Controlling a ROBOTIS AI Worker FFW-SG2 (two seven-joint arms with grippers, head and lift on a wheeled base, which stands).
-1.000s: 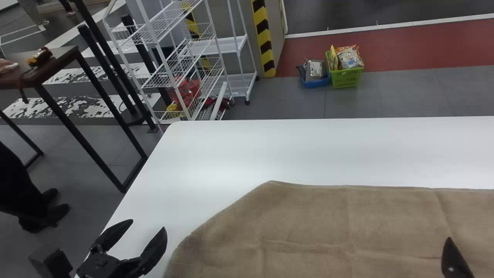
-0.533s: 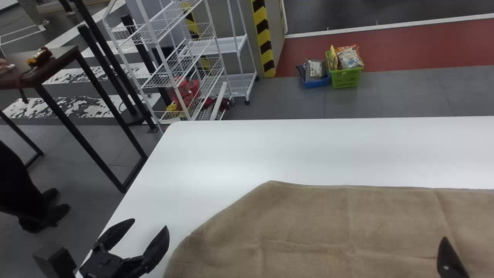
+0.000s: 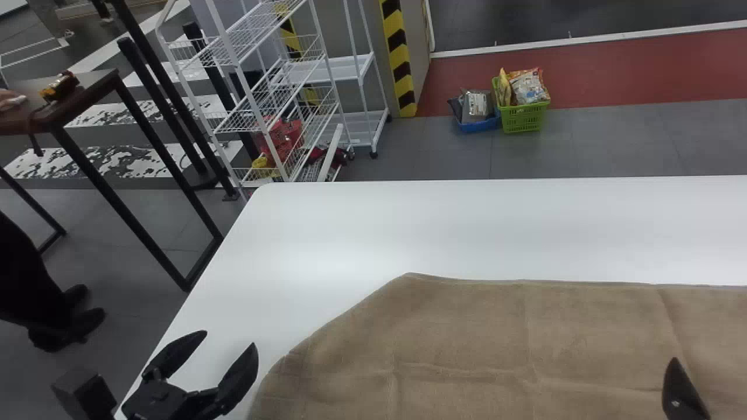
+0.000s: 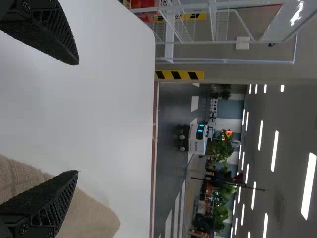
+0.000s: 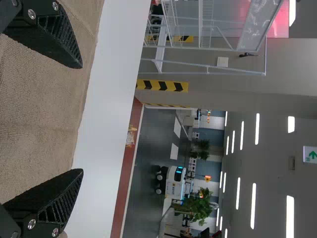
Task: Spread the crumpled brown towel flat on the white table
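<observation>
"So, how's the left gripper (image 3: 231,338) doing?"

"Fingers parted wide, nothing caught between them. It hangs by the left edge of the white table (image 3: 327,233)."

"And the brown towel (image 3: 467,338), where's that from there?"

"Just to that claw's right, a broad sheet, mostly flat, with a few low creases. Its slanting edge runs from near the claw to a corner farther ahead."

"What about the right gripper (image 3: 681,392)?"

"That one's above the towel. Its fingers are wide apart too, with no cloth gripped. More of the towel lies to its left, and the white tabletop stretches ahead of it."

"Anything farther out?"

"Sure, a green basket (image 3: 524,118) of packets on the floor, well ahead of both claws, past the table."
</observation>
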